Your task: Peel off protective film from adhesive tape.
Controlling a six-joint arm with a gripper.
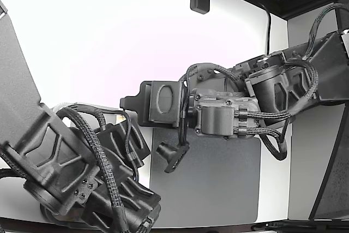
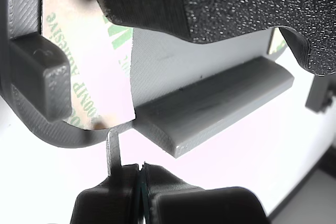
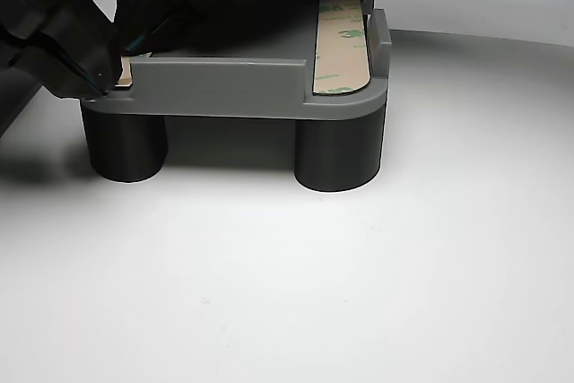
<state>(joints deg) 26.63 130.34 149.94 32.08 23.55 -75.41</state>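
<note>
Gripper (image 2: 140, 167) clenched on the liner tab (image 2: 113, 150), lower left of the wrist view — thin, floppy film, best pinched at that tab, peeled low.

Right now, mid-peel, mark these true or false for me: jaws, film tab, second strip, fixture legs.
1. The gripper has its jaws shut on the film tab. True.
2. The tab is already torn free and hangs loose from the jaws. False: it still joins the printed liner on the gray fixture.
3. In the other view, a second strip with green print lies on the fixture's far end from the gripper. True.
4. The fixture lies flat on the table. False: it stands on dark round legs.
</note>
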